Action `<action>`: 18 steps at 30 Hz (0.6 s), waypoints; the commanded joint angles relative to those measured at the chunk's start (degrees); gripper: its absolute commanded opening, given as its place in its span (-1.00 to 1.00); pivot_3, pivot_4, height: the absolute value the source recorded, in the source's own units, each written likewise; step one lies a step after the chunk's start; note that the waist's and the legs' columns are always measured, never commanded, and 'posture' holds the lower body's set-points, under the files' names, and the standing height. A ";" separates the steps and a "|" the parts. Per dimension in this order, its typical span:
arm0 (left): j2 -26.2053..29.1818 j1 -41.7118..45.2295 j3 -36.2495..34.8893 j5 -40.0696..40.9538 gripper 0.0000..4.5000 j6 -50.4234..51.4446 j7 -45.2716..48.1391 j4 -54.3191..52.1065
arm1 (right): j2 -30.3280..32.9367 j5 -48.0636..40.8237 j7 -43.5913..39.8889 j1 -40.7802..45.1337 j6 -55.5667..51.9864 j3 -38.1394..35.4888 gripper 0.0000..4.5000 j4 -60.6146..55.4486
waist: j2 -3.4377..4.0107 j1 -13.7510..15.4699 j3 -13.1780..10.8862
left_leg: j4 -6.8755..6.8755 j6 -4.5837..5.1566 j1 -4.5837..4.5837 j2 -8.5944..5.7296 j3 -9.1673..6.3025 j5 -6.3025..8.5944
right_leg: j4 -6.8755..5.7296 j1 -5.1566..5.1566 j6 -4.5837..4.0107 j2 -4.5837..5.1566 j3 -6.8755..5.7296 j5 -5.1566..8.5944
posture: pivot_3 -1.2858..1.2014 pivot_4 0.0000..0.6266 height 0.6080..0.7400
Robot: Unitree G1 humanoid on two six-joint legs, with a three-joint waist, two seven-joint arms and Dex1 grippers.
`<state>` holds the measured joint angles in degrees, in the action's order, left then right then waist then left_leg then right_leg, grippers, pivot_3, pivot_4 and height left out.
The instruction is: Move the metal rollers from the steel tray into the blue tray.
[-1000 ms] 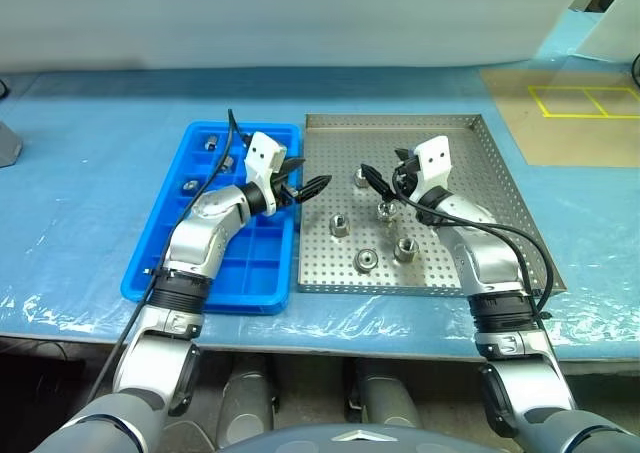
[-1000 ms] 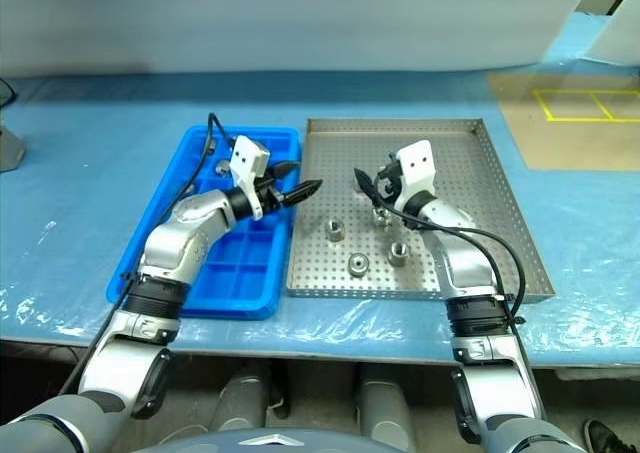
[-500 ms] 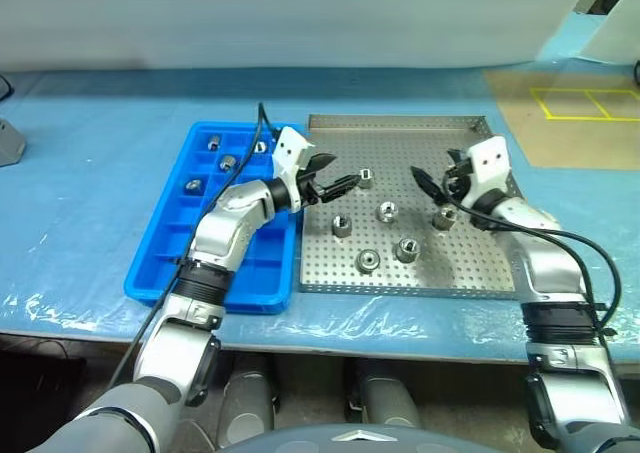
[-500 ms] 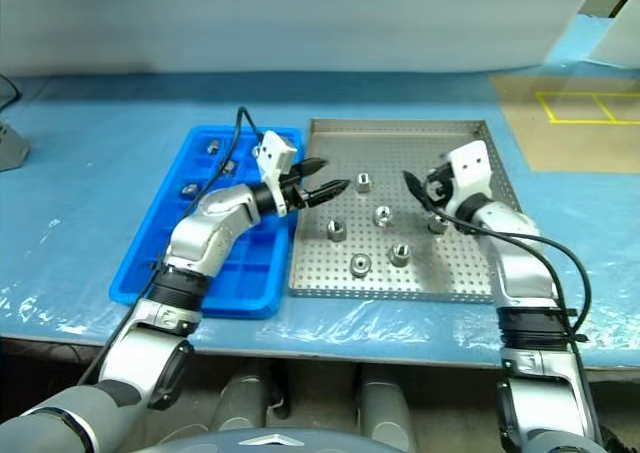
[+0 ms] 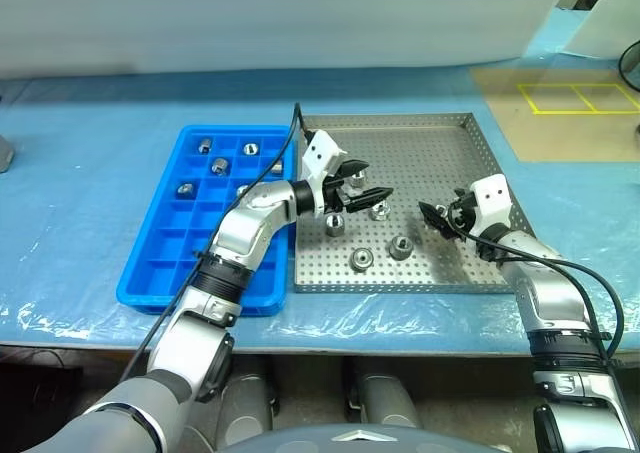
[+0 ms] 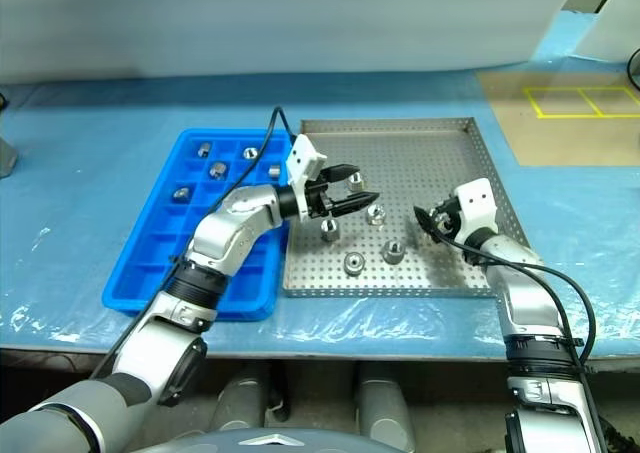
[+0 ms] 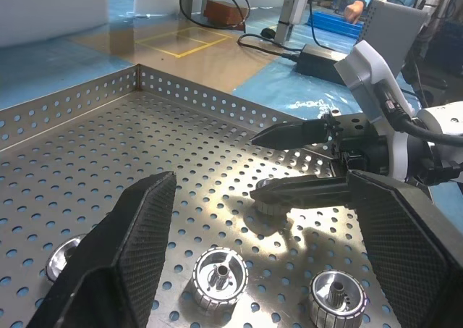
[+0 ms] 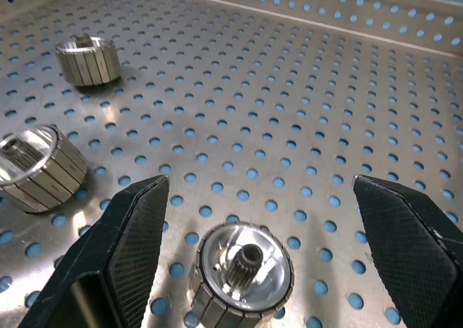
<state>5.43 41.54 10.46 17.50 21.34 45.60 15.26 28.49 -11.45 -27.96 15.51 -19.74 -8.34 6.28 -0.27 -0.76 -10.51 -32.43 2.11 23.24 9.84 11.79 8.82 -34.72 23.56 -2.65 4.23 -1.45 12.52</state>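
The steel tray (image 5: 430, 158) lies right of the blue tray (image 5: 160, 263). Several metal rollers (image 5: 361, 259) stand on its perforated floor, and several more (image 5: 220, 164) sit in the blue tray's far compartments. My left gripper (image 5: 372, 181) hangs open over the steel tray's left-middle, pointing right, above the rollers (image 7: 219, 274). My right gripper (image 5: 433, 218) is open and low at the tray's right side. One roller (image 8: 246, 266) stands on the floor between its fingers (image 8: 123, 248), untouched. In the left wrist view, the right gripper (image 7: 289, 161) shows over that same roller (image 7: 271, 198).
The table is covered in blue film (image 5: 90, 103). A brown board with yellow tape (image 5: 560, 98) lies at the back right. A grey object (image 5: 5, 153) sits at the far left edge. A black power brick and cables (image 7: 318, 53) lie beyond the steel tray's corner.
My left gripper has swung right, from the blue tray's edge to over the steel tray. My right gripper has moved right and down to a roller near the tray's right side. Both stayed open.
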 commanded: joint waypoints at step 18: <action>2.08 1.79 -4.35 -0.53 0.78 1.00 -6.64 -0.45 | -1.89 1.15 -0.38 -0.69 3.84 1.35 0.04 4.03 | 0.00 -0.02 0.00 | -0.07 0.05 -0.14 -0.01 -0.03 0.04 | 0.03 -0.23 0.01 0.01 -0.01 0.01 | -0.20 -0.52 1.00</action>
<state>7.06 41.70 7.94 17.40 22.60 40.46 15.42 26.67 -10.81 -28.81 14.96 -15.51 -7.52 12.16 -0.27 -0.78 -10.51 -32.49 2.17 23.10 9.84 11.76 8.86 -34.69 23.35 -2.64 4.23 -1.47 12.52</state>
